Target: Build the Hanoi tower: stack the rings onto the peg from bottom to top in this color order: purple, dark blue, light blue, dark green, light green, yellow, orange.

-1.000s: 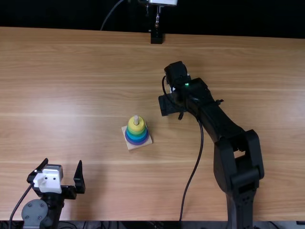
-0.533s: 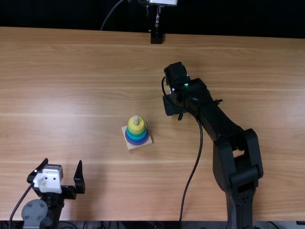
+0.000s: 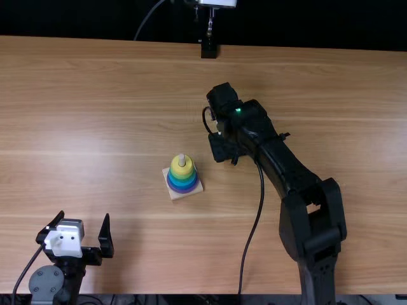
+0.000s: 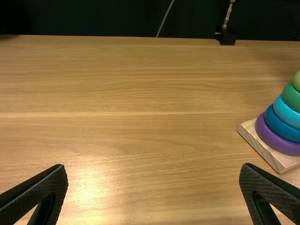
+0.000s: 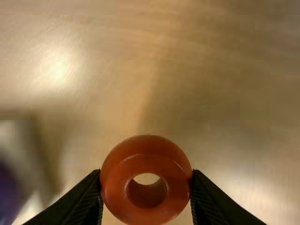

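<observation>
In the top view my left gripper point(image 3: 82, 232) stands open at the lower left, and my right gripper point(image 3: 221, 147) is right of and beyond the tower, over the table. The peg point(image 3: 182, 160) rises from a square wooden base point(image 3: 180, 195); a yellow ring point(image 3: 182, 169) is uppermost on the stack. The left wrist view has the open left gripper point(image 4: 153, 171), with purple point(image 4: 276, 139), dark blue point(image 4: 281, 125), light blue point(image 4: 287, 113) and dark green point(image 4: 291, 97) rings stacked upward. In the right wrist view the right gripper point(image 5: 146, 176) is shut on the orange ring point(image 5: 146, 207).
The wooden table point(image 3: 95, 114) surrounds the tower. A cable hangs along the right arm, between it and the tower's right side. A black stand point(image 3: 208, 48) is at the table's far edge.
The right arm and its gripper have moved a little left, toward the tower. The left arm and the tower have stayed still.
</observation>
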